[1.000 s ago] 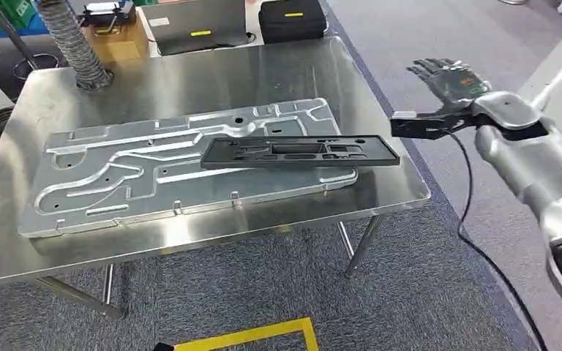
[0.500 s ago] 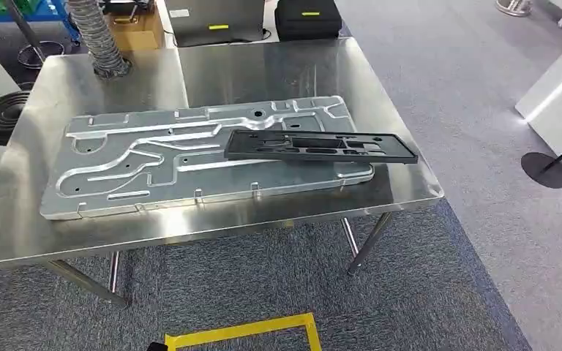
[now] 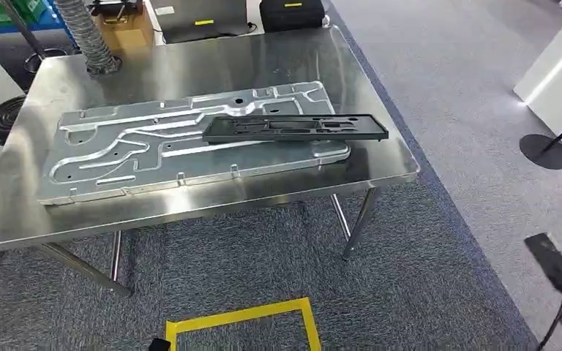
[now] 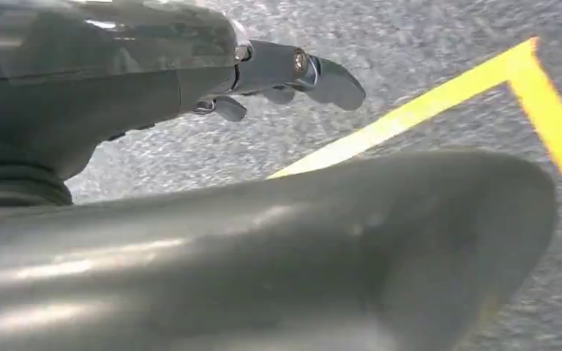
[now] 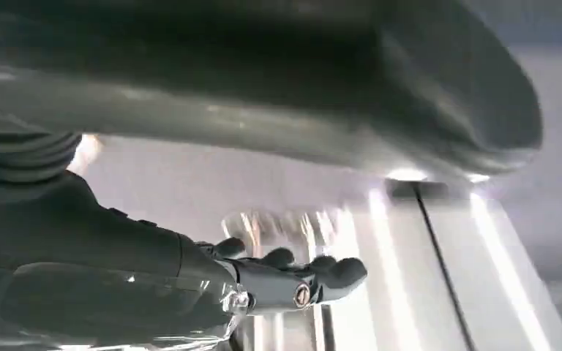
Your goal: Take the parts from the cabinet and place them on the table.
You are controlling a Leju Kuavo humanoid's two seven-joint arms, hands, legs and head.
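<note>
Lying flat across the middle of the steel counter (image 3: 380, 157): a large silver plate (image 3: 117, 153), with a long black frame (image 3: 293, 129) resting on its 3 o'clock half and reaching just past its edge. On the grey carpet (image 3: 424, 278) at 6 o'clock from the counter, a corner of yellow tape (image 3: 241, 318). Hanging empty with fingers loosely apart: the left robot hand (image 4: 278, 77) above carpet and tape, and the right robot hand (image 5: 285, 281) before a blurred pale surface.
</note>
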